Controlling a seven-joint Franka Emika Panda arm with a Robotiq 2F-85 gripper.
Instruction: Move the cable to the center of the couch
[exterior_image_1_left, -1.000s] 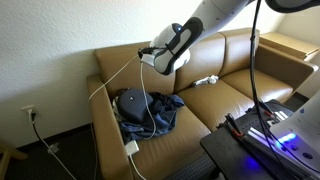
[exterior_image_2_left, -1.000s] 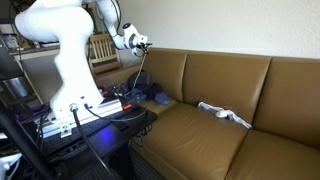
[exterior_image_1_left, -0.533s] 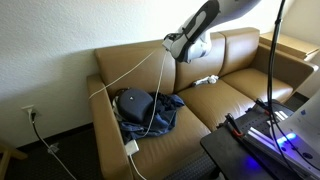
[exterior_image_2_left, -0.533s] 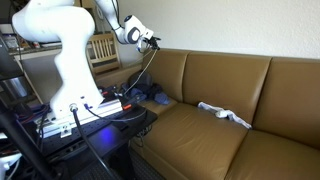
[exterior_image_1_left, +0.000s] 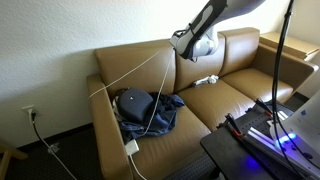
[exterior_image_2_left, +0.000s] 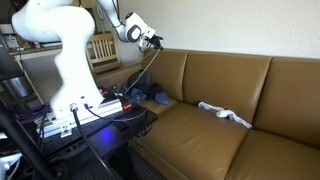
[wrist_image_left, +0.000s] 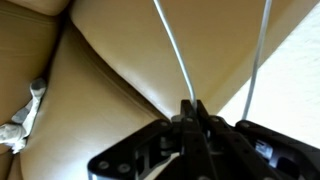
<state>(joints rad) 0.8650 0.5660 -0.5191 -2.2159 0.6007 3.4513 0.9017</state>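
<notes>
Arm held high over the couch, cable pinched and lifted.

In both exterior views the arm reaches out at backrest height. The gripper (exterior_image_1_left: 180, 43) (exterior_image_2_left: 155, 41) sits in the upper middle of both frames, in front of the couch's (exterior_image_1_left: 235, 95) (exterior_image_2_left: 200, 125) back cushions. In the wrist view the gripper (wrist_image_left: 190, 108) enters from the bottom edge, its fingers pressed together on the cable (wrist_image_left: 170, 40), and two white strands rise from them across the tan leather. In an exterior view the cable (exterior_image_1_left: 133, 70) slants down to the left armrest and drops past a dark blue bag (exterior_image_1_left: 133, 102) to its white block (exterior_image_1_left: 131, 147) at lower left. A white cloth (exterior_image_1_left: 206, 80) (exterior_image_2_left: 226, 113) lies on the middle seat.
</notes>
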